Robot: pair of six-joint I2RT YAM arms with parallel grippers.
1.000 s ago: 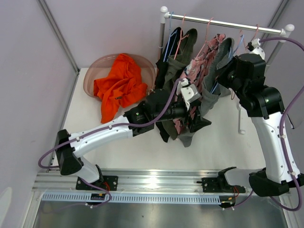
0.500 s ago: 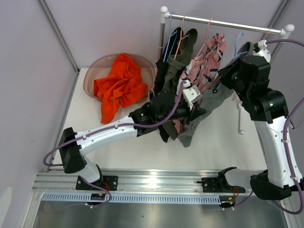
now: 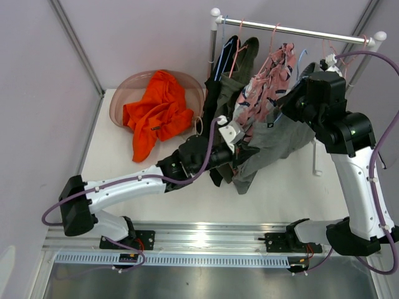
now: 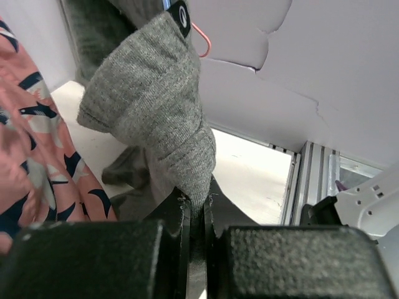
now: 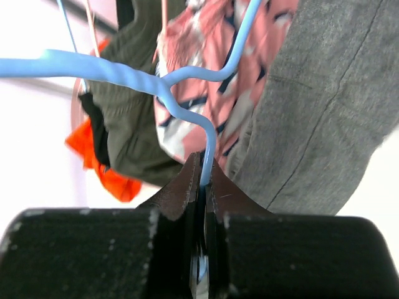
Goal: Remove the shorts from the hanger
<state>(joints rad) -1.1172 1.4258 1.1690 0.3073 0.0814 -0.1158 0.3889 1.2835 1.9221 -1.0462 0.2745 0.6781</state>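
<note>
Both pairs of jaws are pressed nearly together, each on something thin. On the left gripper [image 4: 194, 208] we see them pinching a fold of the grey shorts [image 4: 153, 112], with the cloth rising out of the narrow slit between the fingers [image 4: 93, 261]. On the right gripper [image 5: 202, 171] they clamp the wire of the blue hanger [image 5: 118, 71] just below its twisted neck.

From above, the grey shorts [image 3: 277, 137] stretch as a slanting sheet between the two arms. Their upper end is at the right gripper [image 3: 285, 104], which is raised in front of the rail [image 3: 293, 29]. Their lower end is bunched at the left gripper [image 3: 240, 149], lower and to the left, above the table [image 3: 124, 168]. We cannot tell whether the waist is on the hanger, nor whether the hook sits on the rail.

The pink shorts [image 3: 269, 81] hang from the rail just left of the right gripper, touching the grey pair. Further left hang the olive shorts [image 3: 235, 81] and, at the end of the rail, the black shorts [image 3: 213, 93]. The orange shorts [image 3: 159, 112] lie well apart in the basin [image 3: 118, 99] at the far left, spilling over its near rim onto the table.
</note>
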